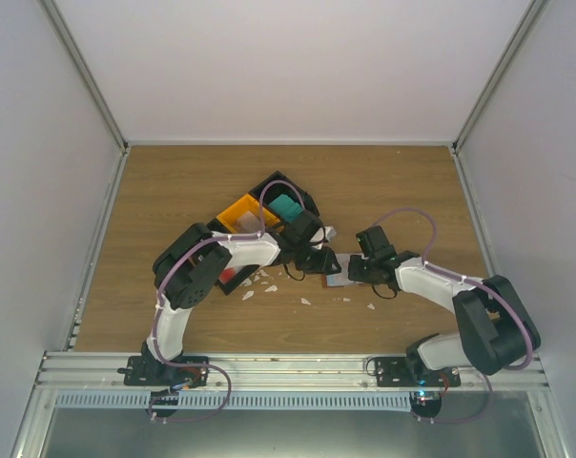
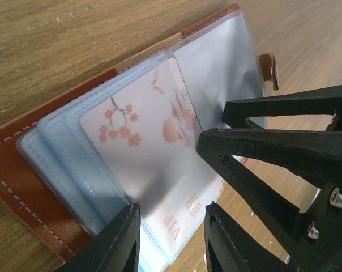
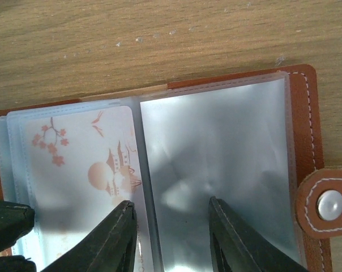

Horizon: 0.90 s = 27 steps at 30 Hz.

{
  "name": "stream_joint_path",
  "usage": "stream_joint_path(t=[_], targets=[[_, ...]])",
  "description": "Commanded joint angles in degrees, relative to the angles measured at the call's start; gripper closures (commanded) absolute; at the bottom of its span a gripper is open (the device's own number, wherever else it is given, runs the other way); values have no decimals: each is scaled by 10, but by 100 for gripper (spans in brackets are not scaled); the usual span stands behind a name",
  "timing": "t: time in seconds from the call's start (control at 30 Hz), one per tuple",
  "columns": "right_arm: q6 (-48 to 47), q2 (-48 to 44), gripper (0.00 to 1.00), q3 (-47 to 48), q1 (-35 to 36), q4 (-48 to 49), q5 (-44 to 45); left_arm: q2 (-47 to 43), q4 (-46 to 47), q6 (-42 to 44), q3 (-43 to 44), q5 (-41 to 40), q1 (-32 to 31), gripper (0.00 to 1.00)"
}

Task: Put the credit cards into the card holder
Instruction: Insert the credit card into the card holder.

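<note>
Card (image 2: 142, 147): sleeved in holder (image 3: 298, 113), long axis pointing at left pincer (image 2: 171, 209)
Left pincer: parted, astride card's near end
Right pincer (image 3: 170, 202): parted, over empty sleeve (image 3: 216, 147)

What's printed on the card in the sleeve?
White card with orange-red blossoms, sun and pagoda; right wrist view.

Here's the reddish-brown leather card holder (image 2: 24, 170), lying open on the wooden table (image 2: 75, 45) with its pale blue plastic sleeves (image 2: 58, 153) fanned out. A white card printed with orange blossoms and a sun (image 2: 154, 147) sits inside a sleeve. The left gripper (image 2: 171, 226) has its black fingers parted over the card's near end. The right gripper (image 2: 216, 126) reaches in from the right, tips apart by the fold.
</note>
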Motion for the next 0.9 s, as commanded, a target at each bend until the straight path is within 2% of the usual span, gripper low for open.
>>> stream_joint_path(t=[0.0,0.33,0.87], targets=[[1,46,65,-39,7,-51,-24,-16,-3,-1,0,-32,-5,65],[0,48,69,-40,8,-49,-21,-27,-9,-26,-17,-51,-3,64],[-4,58,76,-37,10,-45,-24,10,-108,-51,35,-65,-3,58]])
